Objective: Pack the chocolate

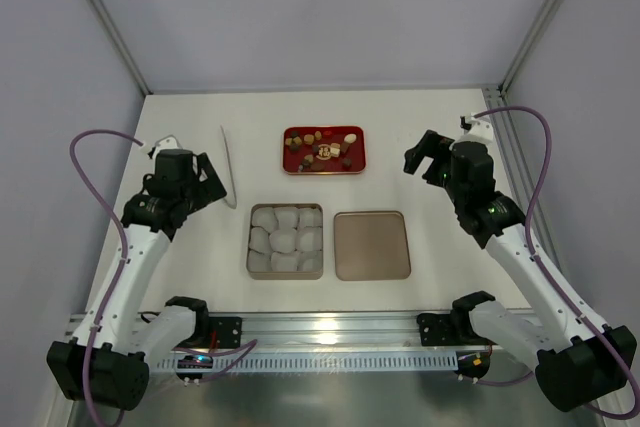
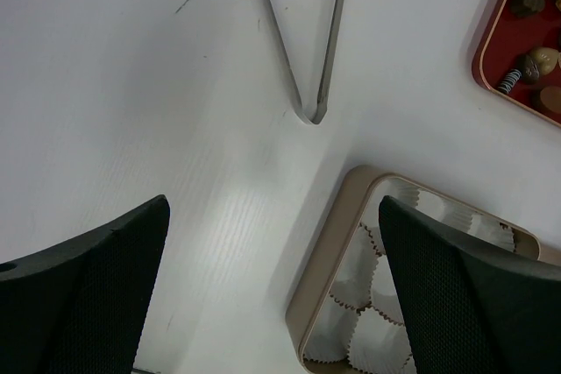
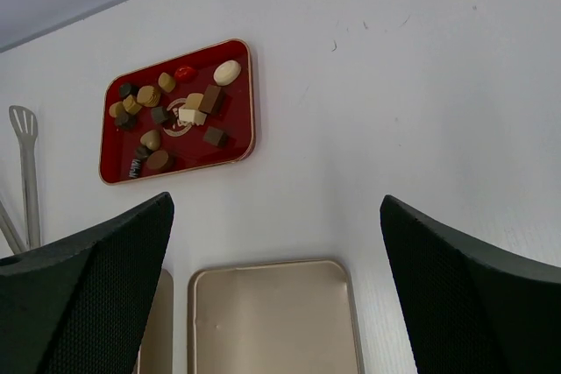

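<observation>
The chocolate (image 1: 322,149) is a scatter of small brown, tan and cream pieces on a flat red tray (image 1: 355,164) at the back centre. It also shows in the right wrist view as chocolate (image 3: 175,116) on the tray (image 3: 245,85), and partly in the left wrist view as chocolate (image 2: 533,64). A tan tin (image 1: 249,247) full of white paper cups sits in front of it. My left gripper (image 1: 205,179) hangs open above the table left of the tin (image 2: 337,243). My right gripper (image 1: 425,155) hangs open to the right of the tray. Both are empty.
The tin's flat lid (image 1: 371,245) lies right of the tin, and shows below my right gripper (image 3: 276,203) as the lid (image 3: 272,321). Metal tongs (image 1: 228,165) lie left of the tray, their joined end (image 2: 308,111) ahead of my left gripper (image 2: 273,216).
</observation>
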Tool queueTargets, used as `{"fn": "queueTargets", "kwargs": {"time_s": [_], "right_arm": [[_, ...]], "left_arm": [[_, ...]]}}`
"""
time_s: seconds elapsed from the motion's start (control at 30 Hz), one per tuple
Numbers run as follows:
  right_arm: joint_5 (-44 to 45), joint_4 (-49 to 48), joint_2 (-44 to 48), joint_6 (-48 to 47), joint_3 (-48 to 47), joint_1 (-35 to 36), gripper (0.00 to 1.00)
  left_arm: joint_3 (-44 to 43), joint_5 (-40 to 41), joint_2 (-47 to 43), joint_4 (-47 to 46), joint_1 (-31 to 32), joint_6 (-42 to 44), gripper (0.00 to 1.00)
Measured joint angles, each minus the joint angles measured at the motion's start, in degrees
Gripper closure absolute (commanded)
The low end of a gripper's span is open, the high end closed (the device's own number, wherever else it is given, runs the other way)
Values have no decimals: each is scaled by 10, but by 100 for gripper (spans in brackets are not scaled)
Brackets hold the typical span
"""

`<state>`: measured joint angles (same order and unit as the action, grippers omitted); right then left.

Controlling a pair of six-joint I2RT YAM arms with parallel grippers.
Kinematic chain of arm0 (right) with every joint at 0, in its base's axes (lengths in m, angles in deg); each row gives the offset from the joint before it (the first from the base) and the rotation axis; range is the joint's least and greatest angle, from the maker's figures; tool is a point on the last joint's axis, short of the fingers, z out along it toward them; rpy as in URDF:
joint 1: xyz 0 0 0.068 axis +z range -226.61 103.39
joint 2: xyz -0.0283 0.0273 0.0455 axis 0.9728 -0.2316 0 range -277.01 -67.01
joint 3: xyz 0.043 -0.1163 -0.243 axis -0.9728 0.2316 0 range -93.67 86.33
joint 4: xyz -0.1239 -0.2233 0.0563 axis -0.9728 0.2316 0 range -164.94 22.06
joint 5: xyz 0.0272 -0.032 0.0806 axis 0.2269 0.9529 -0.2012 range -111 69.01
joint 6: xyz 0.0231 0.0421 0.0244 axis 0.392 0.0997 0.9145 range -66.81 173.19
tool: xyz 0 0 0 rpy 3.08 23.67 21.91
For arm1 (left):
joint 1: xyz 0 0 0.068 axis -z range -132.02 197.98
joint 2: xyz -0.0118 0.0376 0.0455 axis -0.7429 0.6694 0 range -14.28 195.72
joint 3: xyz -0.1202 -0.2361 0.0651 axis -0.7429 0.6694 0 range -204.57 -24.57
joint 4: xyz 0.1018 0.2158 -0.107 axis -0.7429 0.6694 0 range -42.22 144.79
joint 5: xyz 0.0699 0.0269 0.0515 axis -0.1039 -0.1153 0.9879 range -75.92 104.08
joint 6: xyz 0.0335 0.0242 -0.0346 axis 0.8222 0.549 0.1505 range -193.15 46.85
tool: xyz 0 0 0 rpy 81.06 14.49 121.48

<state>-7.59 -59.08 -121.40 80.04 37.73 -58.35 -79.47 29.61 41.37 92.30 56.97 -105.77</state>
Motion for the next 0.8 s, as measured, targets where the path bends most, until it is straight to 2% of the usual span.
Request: {"fn": "queueTargets", "kwargs": {"time_s": [0.47,0.8], "right_arm": [[-16,-1,-3,-1,1,0,0],[-54,-23,-15,3,20,0,0]], "left_arm": [[1,17,28,-14,0,-4,0],[-15,25,165,-70,-11,-1,0]]}}
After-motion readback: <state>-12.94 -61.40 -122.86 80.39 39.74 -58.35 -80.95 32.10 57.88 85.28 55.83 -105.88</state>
